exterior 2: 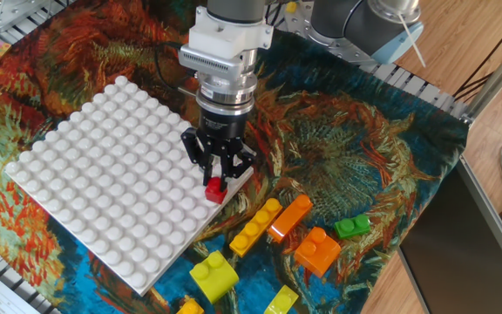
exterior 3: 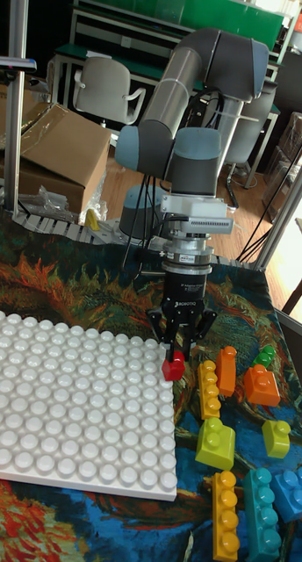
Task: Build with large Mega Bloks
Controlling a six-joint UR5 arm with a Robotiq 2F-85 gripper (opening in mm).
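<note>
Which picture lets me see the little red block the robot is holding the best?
The tall fixed view is best: the red block faces the camera at the white baseplate's edge, pinched by the gripper. In the fixed view, the red block looks smaller, with the gripper fingers covering its top.
</note>
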